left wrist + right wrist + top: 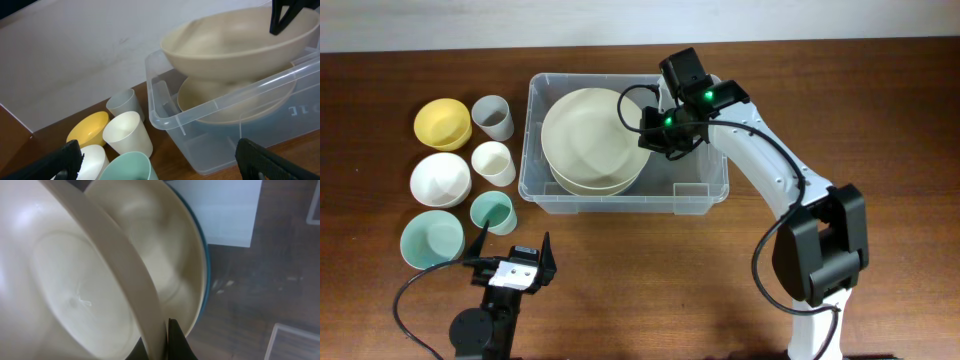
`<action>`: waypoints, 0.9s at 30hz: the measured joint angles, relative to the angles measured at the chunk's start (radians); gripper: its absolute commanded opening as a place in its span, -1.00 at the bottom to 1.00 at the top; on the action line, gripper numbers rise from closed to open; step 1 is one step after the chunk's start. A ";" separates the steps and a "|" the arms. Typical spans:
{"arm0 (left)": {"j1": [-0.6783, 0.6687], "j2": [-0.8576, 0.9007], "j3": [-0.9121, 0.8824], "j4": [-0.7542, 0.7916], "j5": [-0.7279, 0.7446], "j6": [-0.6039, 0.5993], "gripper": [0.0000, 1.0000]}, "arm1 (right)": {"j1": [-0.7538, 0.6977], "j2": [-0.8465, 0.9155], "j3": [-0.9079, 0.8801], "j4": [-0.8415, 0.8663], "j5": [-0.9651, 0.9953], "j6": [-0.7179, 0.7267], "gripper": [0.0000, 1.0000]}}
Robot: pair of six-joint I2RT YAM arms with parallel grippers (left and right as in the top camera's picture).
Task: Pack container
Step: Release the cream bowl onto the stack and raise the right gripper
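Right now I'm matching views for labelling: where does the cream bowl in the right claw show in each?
Overhead: cream bowl, centre-left, over the container.
Left wrist: cream bowl, upper right, above the container's rim.
Right wrist: cream bowl fills the left half.
Shared landmark: the container.

The right arm point(775, 175) is built of smooth white links joined by chunky black housings. The biggest is a rounded black block point(823, 245) above a white base post point(813, 335). 2 small green lights point(705, 97) glow on its black wrist, which carries a boxy black camera point(682, 68). A thin black cable point(760, 262) loops alongside the white links. The right fingers point(175, 341) are matte black and taper to a point. The left arm point(475, 330) is mostly black, with a round joint cap, a white wrist block point(512, 270) and 2 black, wedge-shaped left fingers point(548, 255). A second black cable point(402, 305) curves out from it.
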 measured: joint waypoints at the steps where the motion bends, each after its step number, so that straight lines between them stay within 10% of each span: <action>1: 0.000 0.000 0.000 0.000 0.000 0.000 0.99 | 0.000 0.008 0.000 0.006 0.002 0.000 -0.91; 9: 0.000 0.000 0.000 0.000 0.000 0.000 0.99 | 0.001 0.070 -0.001 0.027 0.003 0.000 -0.89; 16: 0.000 0.000 0.000 0.000 0.000 0.000 0.99 | 0.002 0.081 -0.001 0.034 0.006 0.005 -0.31; 27: 0.000 0.000 0.000 0.000 0.000 0.000 1.00 | 0.004 0.081 -0.001 0.035 0.005 0.014 -0.16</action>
